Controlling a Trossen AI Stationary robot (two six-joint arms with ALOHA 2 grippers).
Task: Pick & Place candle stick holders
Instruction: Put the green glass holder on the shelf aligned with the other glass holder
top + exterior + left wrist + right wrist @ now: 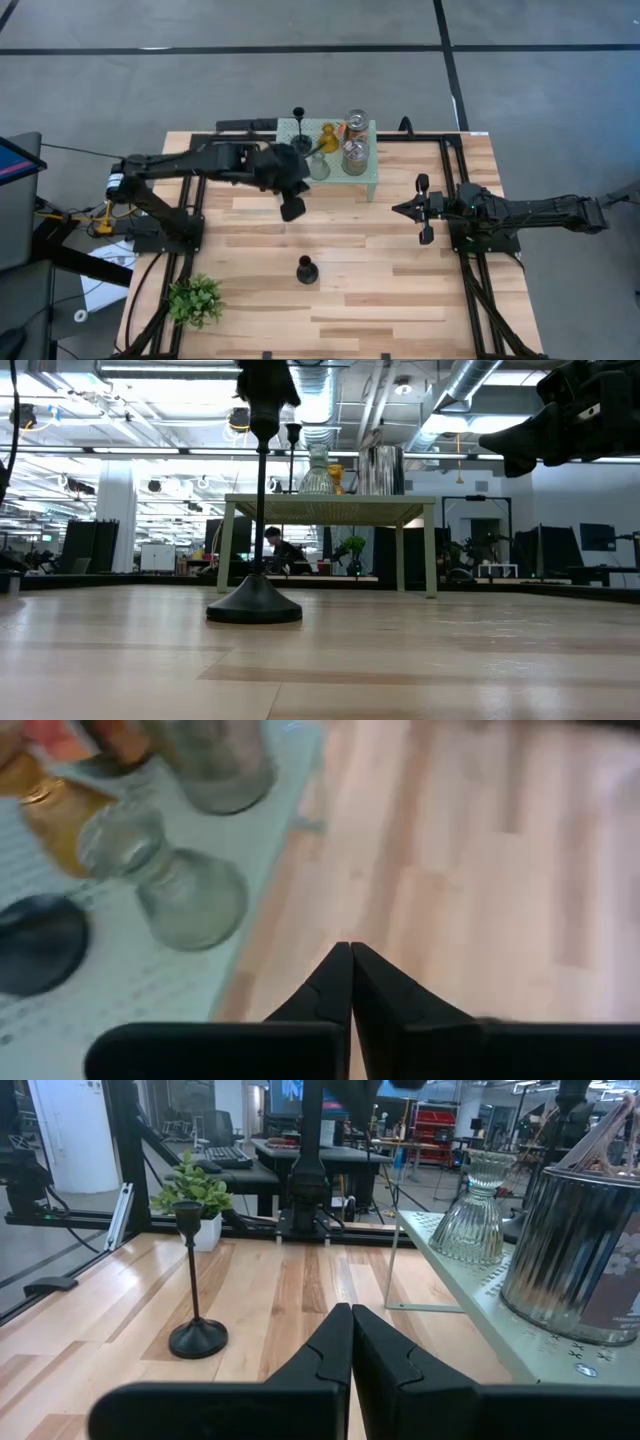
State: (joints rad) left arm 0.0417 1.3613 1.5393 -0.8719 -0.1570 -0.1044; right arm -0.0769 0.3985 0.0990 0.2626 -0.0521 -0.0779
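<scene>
One black holder (306, 270) with a thin tall stem stands on its round base on the wooden table, near the middle front; it also shows in the low view (254, 605) and the right wrist view (196, 1335). On the mint-green rack (372, 185) stand a second black holder (298, 118), an amber one (328, 135), a greyish ribbed glass one (318, 165) and two silvery jars (355, 140). My left gripper (293, 211) is shut and empty, just off the rack's near left corner. My right gripper (396, 210) is shut and empty, right of the rack.
A green leafy plant (195, 298) stands at the table's near left corner. The rack sits raised on legs (228, 550) at the far middle. Bare wood lies between the lone black holder and my right gripper. Black frame rails run along the table's sides.
</scene>
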